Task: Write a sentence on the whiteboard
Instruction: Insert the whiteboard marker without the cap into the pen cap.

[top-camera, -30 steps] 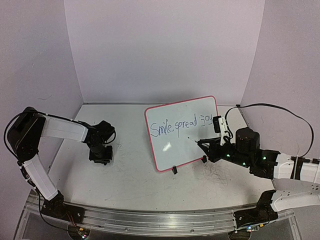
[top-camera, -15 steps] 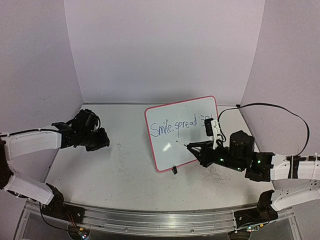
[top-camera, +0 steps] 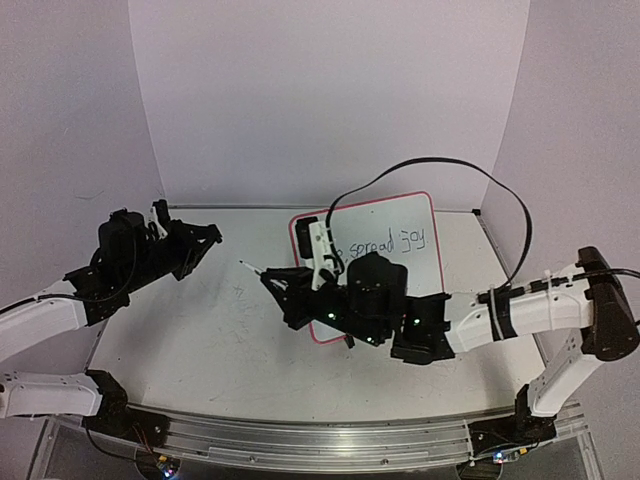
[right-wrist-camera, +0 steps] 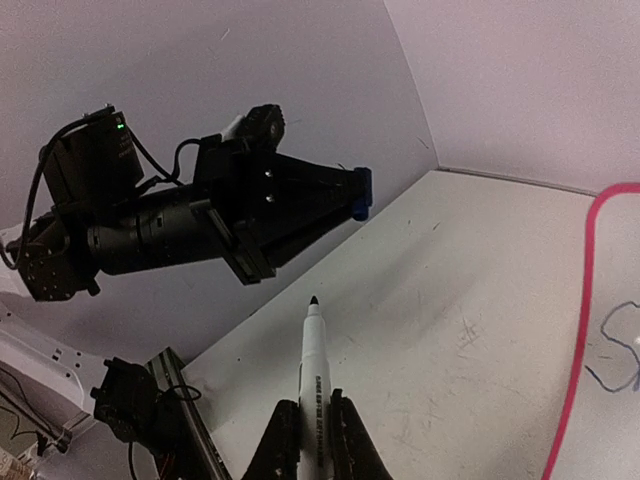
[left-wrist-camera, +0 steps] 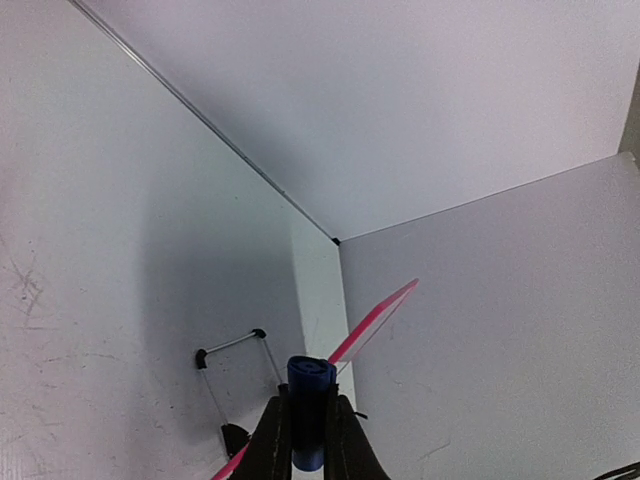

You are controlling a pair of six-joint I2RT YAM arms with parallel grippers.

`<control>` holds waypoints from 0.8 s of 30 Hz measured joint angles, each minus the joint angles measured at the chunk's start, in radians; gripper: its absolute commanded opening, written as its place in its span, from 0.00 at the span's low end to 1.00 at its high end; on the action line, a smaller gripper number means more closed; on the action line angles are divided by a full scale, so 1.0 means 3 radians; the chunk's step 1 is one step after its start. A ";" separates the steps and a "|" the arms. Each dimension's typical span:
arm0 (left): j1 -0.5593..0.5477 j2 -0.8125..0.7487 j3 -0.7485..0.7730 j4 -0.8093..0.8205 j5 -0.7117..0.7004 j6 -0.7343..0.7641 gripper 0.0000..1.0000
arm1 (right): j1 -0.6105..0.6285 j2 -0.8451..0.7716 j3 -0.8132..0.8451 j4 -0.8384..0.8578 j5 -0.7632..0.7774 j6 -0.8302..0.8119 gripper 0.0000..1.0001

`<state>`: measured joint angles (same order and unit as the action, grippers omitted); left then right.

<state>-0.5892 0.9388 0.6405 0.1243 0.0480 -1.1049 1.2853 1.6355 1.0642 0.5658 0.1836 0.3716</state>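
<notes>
The whiteboard [top-camera: 425, 262] with its pink-red rim stands tilted at the table's middle, and my right arm covers its left part. Of the sentence, "spread joy" [top-camera: 388, 242] shows in blue; the first word is hidden. My right gripper [top-camera: 272, 281] is shut on a white marker [right-wrist-camera: 313, 365], whose bare tip [top-camera: 241, 264] points left, clear of the board. My left gripper [top-camera: 212, 233] hangs raised at the left, shut on a blue cap [left-wrist-camera: 309, 398]. That cap [right-wrist-camera: 360, 193] faces the marker tip across a gap. The left wrist view shows the board's rim [left-wrist-camera: 375, 315] edge-on.
The right arm's black cable [top-camera: 430, 168] arcs high over the board. A wire stand [left-wrist-camera: 235, 343] props the board from behind. Grey scribbles mark the white tabletop [top-camera: 225, 320]. Purple walls close in the back and both sides. A metal rail [top-camera: 300, 440] runs along the near edge.
My right arm swung left across the board, carrying the marker off its face. My left gripper rose from the tabletop with the blue cap and turned toward the marker tip.
</notes>
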 measured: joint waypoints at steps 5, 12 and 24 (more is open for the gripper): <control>-0.0004 -0.0161 -0.0072 0.0248 0.0039 -0.0401 0.00 | 0.0120 0.0527 0.0568 0.0104 0.0352 -0.0090 0.00; -0.0005 -0.0270 -0.0162 0.0468 0.0039 -0.0831 0.00 | 0.0125 0.0807 0.0872 0.0133 0.0670 -0.0188 0.00; -0.0006 -0.0271 -0.0168 0.0556 0.0105 -0.0939 0.00 | 0.0125 0.0982 0.1184 0.0135 0.0837 -0.0286 0.00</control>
<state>-0.5911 0.8575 0.5902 0.2910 0.0794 -1.3867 1.3228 1.9301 1.4193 0.6062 0.4347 0.2857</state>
